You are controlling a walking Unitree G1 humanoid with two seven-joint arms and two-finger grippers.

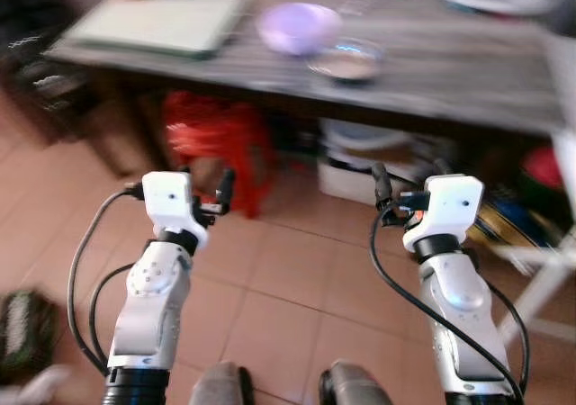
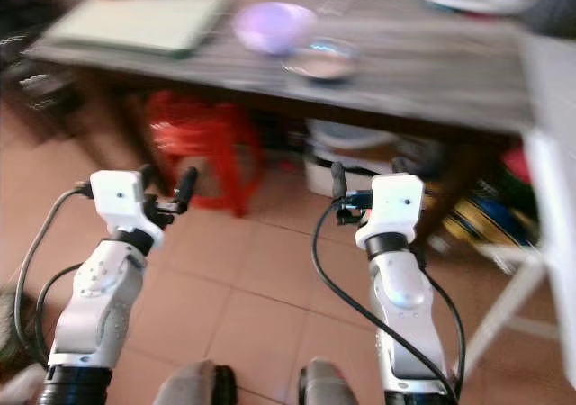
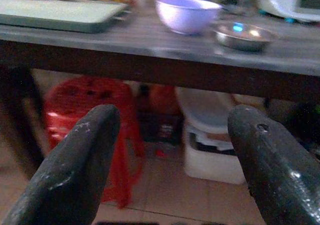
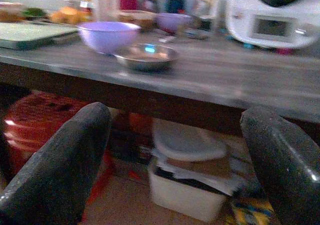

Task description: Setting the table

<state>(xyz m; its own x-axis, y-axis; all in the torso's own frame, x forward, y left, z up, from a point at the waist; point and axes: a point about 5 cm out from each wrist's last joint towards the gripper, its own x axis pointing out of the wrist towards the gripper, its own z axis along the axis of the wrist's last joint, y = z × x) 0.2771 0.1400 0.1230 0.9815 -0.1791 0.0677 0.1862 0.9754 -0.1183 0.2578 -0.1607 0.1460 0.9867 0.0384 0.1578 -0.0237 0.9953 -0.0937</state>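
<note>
A grey wooden table (image 1: 450, 72) stands ahead of me. On it sit a lavender bowl (image 1: 299, 25), a small metal bowl (image 1: 346, 61) just to its right, and a pale green tray (image 1: 157, 20) on the left. Both arms are raised in front of me, short of the table edge and above the tiled floor. My left gripper (image 1: 205, 189) is open with nothing in it, and the left wrist view looks between its fingers (image 3: 75, 170) at the lavender bowl (image 3: 187, 14). My right gripper (image 1: 409, 184) is open and holds nothing, its wrist view facing the metal bowl (image 4: 146, 56).
Under the table are a red plastic stool (image 1: 216, 135) and a white lidded box (image 1: 360, 166). A white appliance (image 4: 272, 15) stands at the table's back right. A white frame (image 1: 540, 270) juts in at the right. A dark object (image 1: 22, 324) lies on the floor, left.
</note>
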